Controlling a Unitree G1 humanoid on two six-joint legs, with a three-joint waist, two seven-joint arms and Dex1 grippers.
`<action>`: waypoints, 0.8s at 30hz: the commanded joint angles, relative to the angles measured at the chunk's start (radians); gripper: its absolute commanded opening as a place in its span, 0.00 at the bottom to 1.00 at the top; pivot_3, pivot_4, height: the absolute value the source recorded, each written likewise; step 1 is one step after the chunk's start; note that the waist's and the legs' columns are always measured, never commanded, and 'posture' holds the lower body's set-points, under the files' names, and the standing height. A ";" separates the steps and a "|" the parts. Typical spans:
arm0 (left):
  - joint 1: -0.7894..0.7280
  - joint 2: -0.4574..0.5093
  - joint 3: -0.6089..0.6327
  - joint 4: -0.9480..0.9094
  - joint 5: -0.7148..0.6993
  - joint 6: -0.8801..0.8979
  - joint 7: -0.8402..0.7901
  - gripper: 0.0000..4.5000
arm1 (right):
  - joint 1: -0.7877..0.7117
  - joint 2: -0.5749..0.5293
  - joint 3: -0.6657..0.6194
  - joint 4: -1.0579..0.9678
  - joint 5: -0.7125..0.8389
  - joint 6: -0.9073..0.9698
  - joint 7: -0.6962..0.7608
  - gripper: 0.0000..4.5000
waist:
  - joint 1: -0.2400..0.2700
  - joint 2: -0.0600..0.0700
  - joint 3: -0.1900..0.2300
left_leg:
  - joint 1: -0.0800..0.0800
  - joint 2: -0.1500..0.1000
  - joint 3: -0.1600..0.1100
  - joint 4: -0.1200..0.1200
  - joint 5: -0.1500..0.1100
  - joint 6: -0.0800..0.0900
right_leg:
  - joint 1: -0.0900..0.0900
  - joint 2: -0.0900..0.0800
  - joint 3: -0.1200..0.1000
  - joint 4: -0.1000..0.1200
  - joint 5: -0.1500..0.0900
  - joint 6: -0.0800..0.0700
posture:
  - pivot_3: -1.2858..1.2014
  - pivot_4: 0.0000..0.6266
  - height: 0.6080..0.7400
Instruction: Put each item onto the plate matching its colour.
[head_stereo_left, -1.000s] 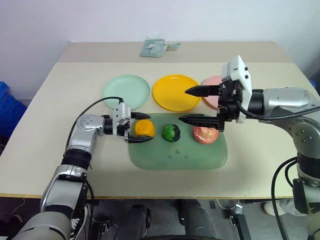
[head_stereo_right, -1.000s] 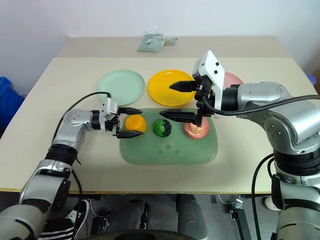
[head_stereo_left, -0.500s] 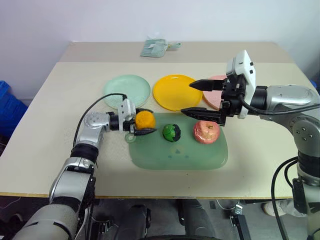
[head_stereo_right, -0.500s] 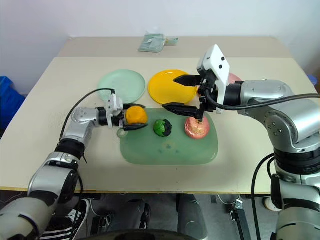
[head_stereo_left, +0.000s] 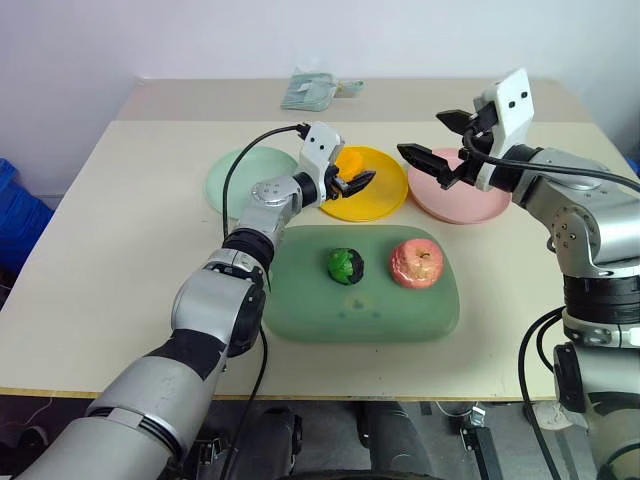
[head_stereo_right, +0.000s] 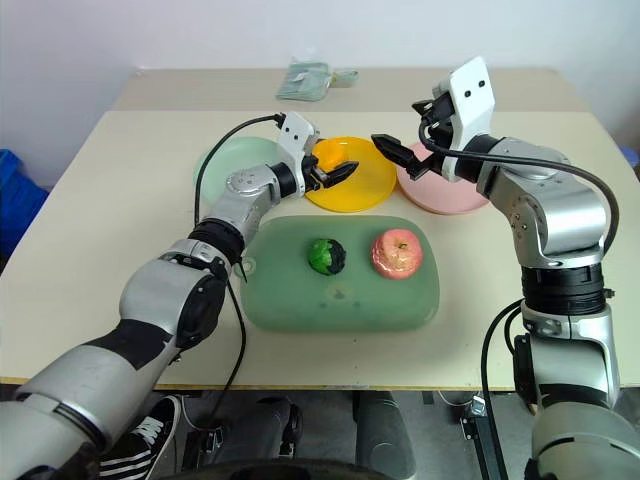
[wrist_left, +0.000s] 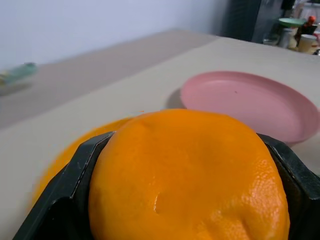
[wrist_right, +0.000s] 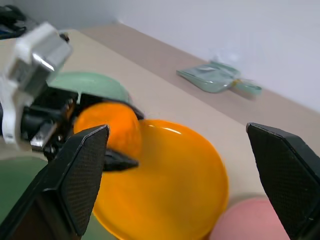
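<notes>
While left gripper (head_stereo_left: 352, 184) clamps orange fruit (wrist_left: 187, 175), right gripper (head_stereo_left: 438, 138) gapes.

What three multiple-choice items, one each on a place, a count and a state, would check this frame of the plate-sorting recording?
1. Where is the orange fruit?
A. On the green mat
B. In the left gripper, over the yellow plate
C. On the pink plate

2. How many toy foods lie on the green mat?
A. One
B. Two
C. Three

3. How does the right gripper stand?
A. Open and holding nothing
B. Shut on the apple
C. Shut on the green ball

Key:
1 B: the left wrist view shows the fruit clamped between the black fingers, and the head views place it above the yellow plate.
2 B: the green-and-black ball and the pinkish-red apple lie there.
3 A: its fingers are spread apart above the pink plate with nothing between them.
</notes>
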 joint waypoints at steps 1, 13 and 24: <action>-0.027 -0.036 0.028 0.029 0.025 0.015 0.147 0.97 | 0.012 -0.006 -0.052 -0.104 0.015 0.013 -0.014 1.00 | -0.002 0.000 0.000 | -0.001 0.000 -0.001 0.000 0.001 -0.001 | -0.001 0.000 0.000 0.001 0.000 0.000 | 0.52 0.24 1.00; -0.057 0.032 0.158 -0.039 -0.089 -0.050 -0.136 0.99 | 0.042 -0.014 -0.108 -0.170 0.045 0.056 -0.007 1.00 | -0.008 0.000 0.000 | 0.001 0.000 -0.001 0.001 0.006 -0.005 | 0.000 0.000 0.000 0.002 0.003 0.002 | 0.52 0.24 1.00; 0.284 0.211 0.016 -0.489 -0.179 0.211 -0.924 0.99 | 0.051 -0.026 -0.064 -0.167 0.084 0.043 0.135 1.00 | -0.008 0.001 -0.001 | 0.002 0.001 -0.002 0.002 0.005 -0.003 | 0.003 0.001 0.000 0.003 0.003 0.002 | 0.52 0.24 1.00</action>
